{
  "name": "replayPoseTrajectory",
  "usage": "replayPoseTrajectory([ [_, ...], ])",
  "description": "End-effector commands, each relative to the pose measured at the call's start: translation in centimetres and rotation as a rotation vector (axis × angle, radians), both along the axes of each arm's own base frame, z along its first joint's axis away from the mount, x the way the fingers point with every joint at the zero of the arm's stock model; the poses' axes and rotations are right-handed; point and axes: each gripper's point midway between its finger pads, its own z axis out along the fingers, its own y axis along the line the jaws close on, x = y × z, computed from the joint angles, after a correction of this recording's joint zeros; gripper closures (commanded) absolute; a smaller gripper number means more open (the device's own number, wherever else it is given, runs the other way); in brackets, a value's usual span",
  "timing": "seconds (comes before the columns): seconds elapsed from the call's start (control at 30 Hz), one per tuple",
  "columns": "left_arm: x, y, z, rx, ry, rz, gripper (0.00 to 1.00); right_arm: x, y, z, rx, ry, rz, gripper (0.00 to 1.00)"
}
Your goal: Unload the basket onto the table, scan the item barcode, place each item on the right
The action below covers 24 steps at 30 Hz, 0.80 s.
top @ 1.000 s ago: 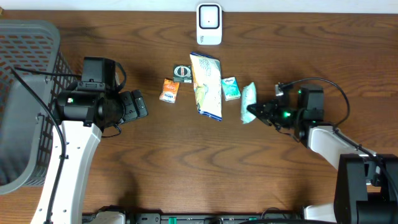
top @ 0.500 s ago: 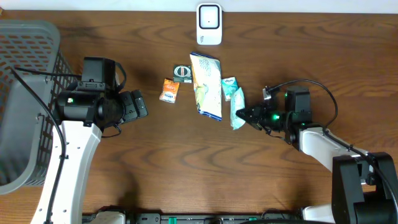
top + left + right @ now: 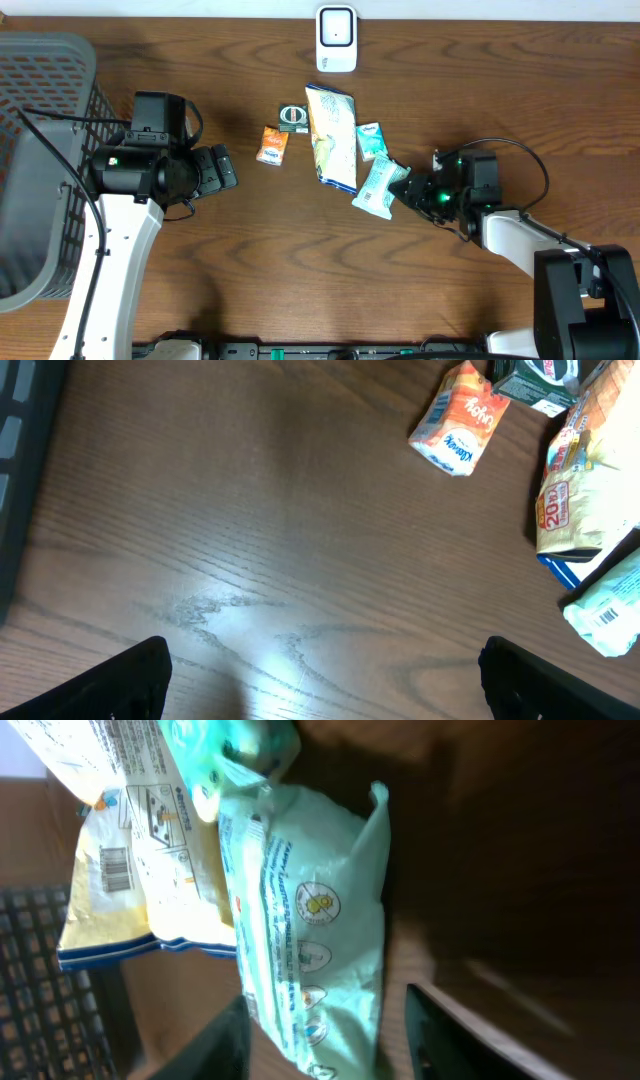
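On the brown wooden table (image 3: 500, 80), the grey plastic mesh basket (image 3: 40, 70) at the left and the white barcode scanner (image 3: 336, 40) at the far edge are as they were. The pale green soft wipes packet (image 3: 379, 189) has moved. A second ago the right gripper held it up at the right of the row. Now it lies tilted, nearer and further left, with its corner against the yellow-and-white snack bag (image 3: 332, 135). The right gripper (image 3: 412, 190), clamped a moment ago, has let go, its jaws parted around the packet's near end. The left gripper (image 3: 228, 168) hangs wide and empty. The packet is well short of the scanner, so the scan probably needs a fresh grasp.
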Motion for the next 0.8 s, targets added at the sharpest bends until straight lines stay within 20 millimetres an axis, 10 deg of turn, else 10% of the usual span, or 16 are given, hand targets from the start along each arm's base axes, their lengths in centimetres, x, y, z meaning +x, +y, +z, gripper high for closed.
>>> replayPoseTrajectory([
  [0.0,-0.1,0.2,0.0,0.0,0.004,0.015,0.02,0.6,-1.2,0.1,-0.002,-0.025,-0.011,0.46],
  [0.37,-0.1,0.2,0.0,0.0,0.004,0.014,0.02,2.9,-2.8,3.7,0.113,-0.162,-0.025,0.39],
  [0.77,-0.1,0.2,0.0,0.0,0.004,0.015,0.02,3.4,-2.6,1.2,-0.104,-0.148,-0.09,0.42],
])
